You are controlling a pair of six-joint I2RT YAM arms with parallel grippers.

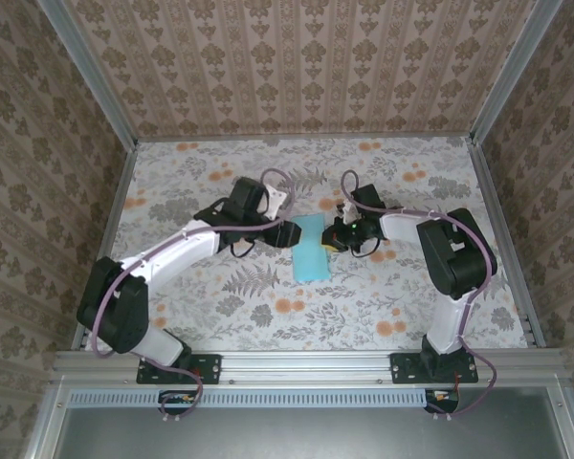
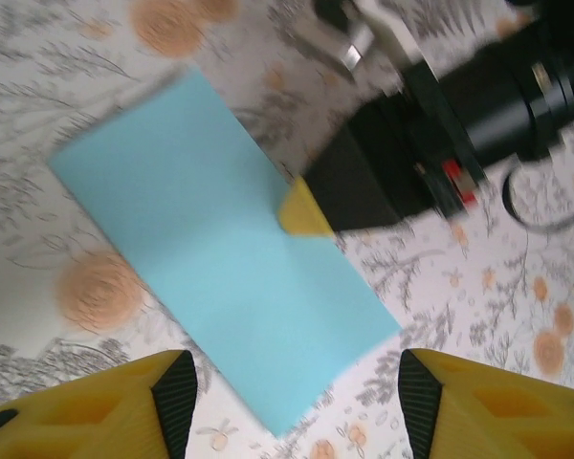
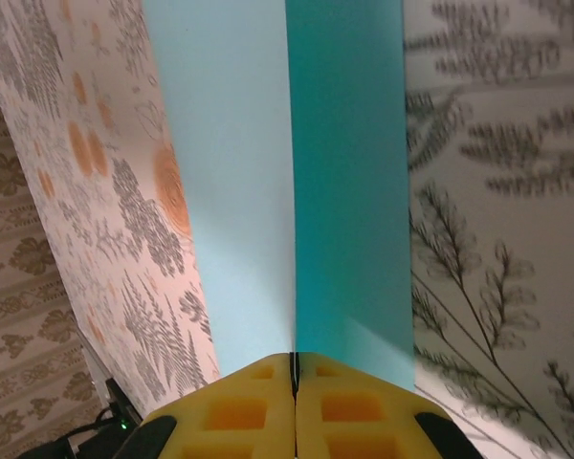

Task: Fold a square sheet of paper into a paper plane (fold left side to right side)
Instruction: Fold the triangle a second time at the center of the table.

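Note:
The light-blue sheet of paper [image 1: 312, 251] lies mid-table as a narrow rectangle, folded in half lengthwise. My right gripper [image 1: 337, 236] is at its right long edge, shut on it. In the right wrist view the yellow fingers [image 3: 249, 411] are pressed together at the gripper [image 3: 294, 368], and the paper [image 3: 230, 191] runs away from their seam, one half pale and one half dark teal. My left gripper [image 1: 289, 229] hovers at the sheet's upper left. In the left wrist view that gripper [image 2: 297, 406] is open and empty above the paper [image 2: 220, 249], and the right fingertip [image 2: 304, 212] touches the sheet's edge.
The floral tablecloth [image 1: 220, 306] is bordered by patterned walls and metal rails on the left, right and back. A front rail [image 1: 306, 363] carries both arm bases. The right arm's black wrist [image 2: 430, 143] sits close beside the sheet.

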